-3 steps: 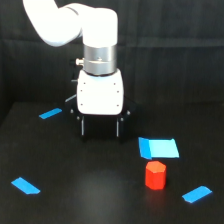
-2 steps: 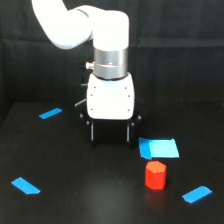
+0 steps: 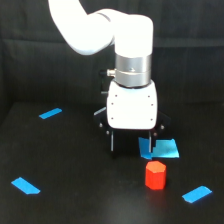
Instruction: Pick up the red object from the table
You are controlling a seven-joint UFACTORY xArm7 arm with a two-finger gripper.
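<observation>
The red object (image 3: 155, 175) stands upright on the table (image 3: 80, 200), toward the exterior view's right, just in front of a square blue tape patch (image 3: 165, 148). The gripper (image 3: 131, 150) has moved from behind and to the left toward the block within the last second; now it hangs just behind and left of it, not yet over it. The two dark fingers are apart and hold nothing. I judge that the approach is almost done, but alignment and descent remain. The block is a small matte hexagonal prism with flat sides, good for the fingers. The table is flat matte black; the white housing is smooth and wider than the block.
</observation>
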